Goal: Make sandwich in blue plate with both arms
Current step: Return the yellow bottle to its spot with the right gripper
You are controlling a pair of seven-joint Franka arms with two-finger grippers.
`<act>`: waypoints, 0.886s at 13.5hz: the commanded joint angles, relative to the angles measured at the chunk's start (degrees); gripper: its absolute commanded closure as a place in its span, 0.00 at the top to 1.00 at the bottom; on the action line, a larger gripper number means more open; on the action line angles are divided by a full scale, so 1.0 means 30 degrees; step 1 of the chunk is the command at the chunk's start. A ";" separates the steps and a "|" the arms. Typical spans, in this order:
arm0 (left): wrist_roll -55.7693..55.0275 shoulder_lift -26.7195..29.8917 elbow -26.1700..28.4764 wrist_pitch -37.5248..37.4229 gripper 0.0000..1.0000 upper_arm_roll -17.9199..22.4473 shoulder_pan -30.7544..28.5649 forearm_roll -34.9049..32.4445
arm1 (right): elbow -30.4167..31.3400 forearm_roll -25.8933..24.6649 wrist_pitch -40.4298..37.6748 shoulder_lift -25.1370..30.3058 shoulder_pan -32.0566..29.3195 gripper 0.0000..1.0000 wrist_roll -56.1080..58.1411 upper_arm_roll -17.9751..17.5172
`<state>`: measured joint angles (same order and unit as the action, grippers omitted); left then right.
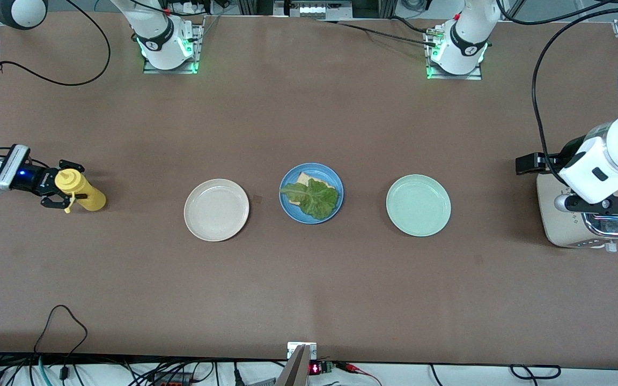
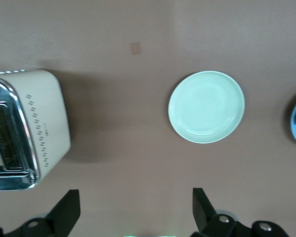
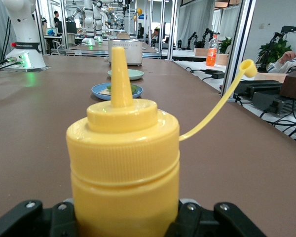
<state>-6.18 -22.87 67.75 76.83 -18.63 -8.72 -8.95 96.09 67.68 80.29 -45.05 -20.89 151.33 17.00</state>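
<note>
Blue round plate with raised rim sits mid-table on the brown table, holding one square light-brown toast slice with a ruffled green lettuce leaf lying on top of it; no second slice on it. Round beige plate sits beside it toward the right arm's end, round pale green plate beside it toward the left arm's end, all three apart from each other. Right claw is at the right arm's end of the table, fingers clamped on a yellow plastic squeeze bottle with pointed nozzle and its tethered cap hanging loose. Left claw hangs above the table at the left arm's end, fingers spread apart, gripping nothing, over a cream toaster with chrome top.
</note>
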 commanded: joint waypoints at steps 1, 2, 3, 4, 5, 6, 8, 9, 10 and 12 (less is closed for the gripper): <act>0.1174 -0.0022 0.0997 0.0256 1.00 0.0059 -0.0838 -0.2249 | -0.0449 0.0904 -0.0427 -0.0740 -0.0508 0.00 -0.0110 -0.0336; 0.2196 -0.0545 0.1146 0.1070 1.00 0.0059 -0.1685 -0.2929 | -0.0449 0.0935 -0.0339 -0.0888 -0.0508 0.00 -0.0110 -0.0336; 0.3164 -0.0899 0.1148 0.1774 1.00 0.0059 -0.2361 -0.2965 | -0.0449 0.0935 -0.0338 -0.0890 -0.0508 0.00 -0.0139 -0.0336; 0.3957 -0.1221 0.1148 0.2419 1.00 0.0059 -0.2977 -0.3052 | -0.0449 0.0964 -0.0338 -0.0890 -0.0508 0.00 -0.0168 -0.0336; 0.4255 -0.1601 0.1177 0.2977 1.00 0.0088 -0.3563 -0.3198 | -0.0449 0.1226 -0.0338 -0.0948 -0.0508 0.00 -0.0168 -0.0336; 0.4374 -0.2040 0.1177 0.3650 1.00 0.0088 -0.4178 -0.4215 | -0.0449 0.1286 -0.0396 -0.0948 -0.0508 0.02 -0.0226 -0.0336; 0.5890 -0.2337 0.1729 0.4183 0.96 0.0059 -0.5495 -0.5979 | -0.0449 0.1228 -0.0543 -0.0832 -0.0508 0.99 -0.1333 -0.0336; 0.6333 -0.2338 0.2343 0.4619 0.92 0.0059 -0.6547 -0.5983 | -0.0478 0.1170 -0.0543 -0.0744 -0.0508 1.00 -0.1572 -0.0307; 0.6773 -0.2309 0.3306 0.5551 0.91 0.0001 -0.7369 -0.5983 | -0.0478 0.1170 -0.0572 -0.0685 -0.0508 1.00 -0.1691 -0.0307; 0.7245 -0.2162 0.4804 0.6496 0.77 -0.0029 -0.8166 -0.5954 | -0.0507 0.1169 -0.0573 -0.0685 -0.0654 1.00 -0.2014 -0.0278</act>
<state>14.07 -31.13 76.93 93.84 -17.61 -31.14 -25.71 95.19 70.61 79.74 -47.50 -21.34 147.06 16.97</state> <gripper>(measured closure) 0.101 0.203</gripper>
